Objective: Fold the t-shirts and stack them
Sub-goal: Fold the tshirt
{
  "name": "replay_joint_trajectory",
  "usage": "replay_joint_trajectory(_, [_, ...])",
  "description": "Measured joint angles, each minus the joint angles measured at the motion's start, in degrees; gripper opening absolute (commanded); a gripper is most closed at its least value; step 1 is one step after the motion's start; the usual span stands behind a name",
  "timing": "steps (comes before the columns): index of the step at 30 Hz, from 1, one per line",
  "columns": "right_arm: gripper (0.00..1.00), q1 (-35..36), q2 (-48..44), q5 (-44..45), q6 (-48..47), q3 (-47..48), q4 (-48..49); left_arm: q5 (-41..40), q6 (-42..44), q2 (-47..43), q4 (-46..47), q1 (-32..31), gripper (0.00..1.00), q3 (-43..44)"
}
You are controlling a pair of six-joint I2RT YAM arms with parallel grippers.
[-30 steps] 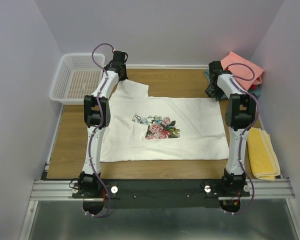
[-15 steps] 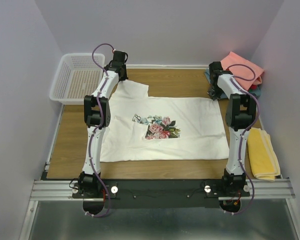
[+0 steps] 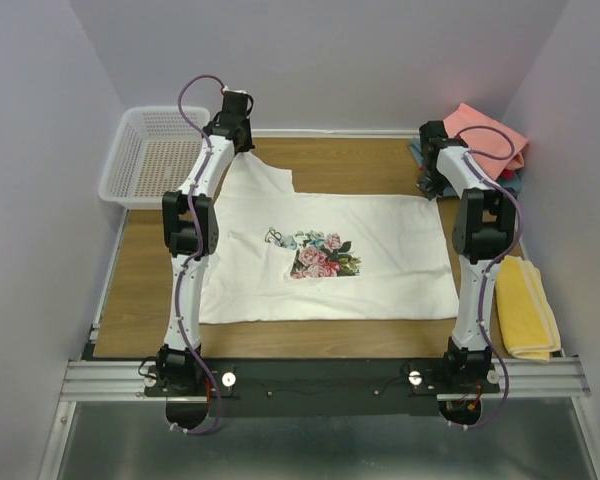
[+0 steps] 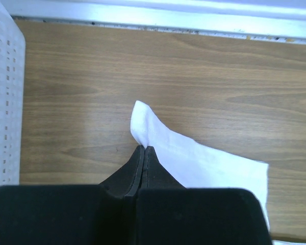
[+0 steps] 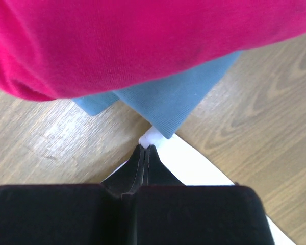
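Note:
A large white t-shirt (image 3: 320, 255) with a rose print lies spread flat on the wooden table. My left gripper (image 4: 144, 148) is shut on its far-left corner (image 4: 145, 125), lifted a little near the back edge. My right gripper (image 5: 146, 147) is shut on the shirt's far-right corner (image 5: 154, 138), right beside the stack of folded shirts. In that stack a crimson shirt (image 5: 143, 41) lies over a grey-blue one (image 5: 173, 104); from above a salmon-pink shirt (image 3: 485, 135) tops the pile.
A white mesh basket (image 3: 150, 155) stands at the back left, its wall (image 4: 5, 102) close to my left gripper. A folded yellow cloth (image 3: 525, 305) lies at the right edge. The back wall rail (image 4: 158, 15) runs just beyond the left gripper.
My right gripper has closed on the shirt's far-right corner. My left gripper has drawn its corner a little further back and up, stretching that sleeve.

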Motion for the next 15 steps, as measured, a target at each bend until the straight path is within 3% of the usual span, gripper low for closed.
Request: replay_joint_trajectory(15, [0.01, -1.0, -2.1, 1.3, -0.6, 2.0, -1.7, -0.9, 0.0, -5.0, 0.4, 0.2, 0.00, 1.0])
